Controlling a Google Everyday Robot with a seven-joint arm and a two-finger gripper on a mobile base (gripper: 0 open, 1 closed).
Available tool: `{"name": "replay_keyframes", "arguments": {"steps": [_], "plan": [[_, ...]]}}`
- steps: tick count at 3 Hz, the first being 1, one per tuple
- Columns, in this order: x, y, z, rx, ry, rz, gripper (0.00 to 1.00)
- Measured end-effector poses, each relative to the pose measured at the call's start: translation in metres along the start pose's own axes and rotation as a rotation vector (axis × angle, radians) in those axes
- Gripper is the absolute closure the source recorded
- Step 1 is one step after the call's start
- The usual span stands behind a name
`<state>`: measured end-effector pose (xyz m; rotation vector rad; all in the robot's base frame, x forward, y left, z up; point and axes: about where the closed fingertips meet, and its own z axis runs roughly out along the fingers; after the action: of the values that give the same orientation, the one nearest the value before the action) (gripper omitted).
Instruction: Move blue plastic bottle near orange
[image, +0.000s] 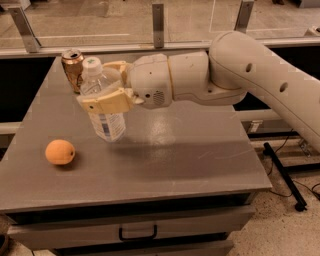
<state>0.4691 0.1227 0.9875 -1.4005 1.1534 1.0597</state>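
The blue plastic bottle (104, 105), clear with a white cap and a white-and-blue label, hangs upright a little above the grey table (190, 155), left of centre. My gripper (107, 85) reaches in from the right and is shut on the bottle's upper body, one tan finger (107, 101) in front and one behind. The orange (60, 152) lies on the table at the front left, below and to the left of the bottle, apart from it.
A dented gold can (73, 68) stands at the table's back left corner, just behind the bottle. My white arm (240, 75) spans the table's back right. A drawer with a handle (137, 233) is under the table's front edge. A glass railing runs behind.
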Motion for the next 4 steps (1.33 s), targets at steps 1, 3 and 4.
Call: {"name": "replay_keyframes", "arguments": {"steps": [1, 3, 4], "plan": [[-0.003, 0.002, 0.004, -0.023, -0.026, 0.01, 1.0], [-0.033, 0.008, 0.024, -0.114, -0.066, 0.004, 0.82], [-0.021, 0.007, 0.03, -0.131, -0.011, 0.029, 0.58]]}}
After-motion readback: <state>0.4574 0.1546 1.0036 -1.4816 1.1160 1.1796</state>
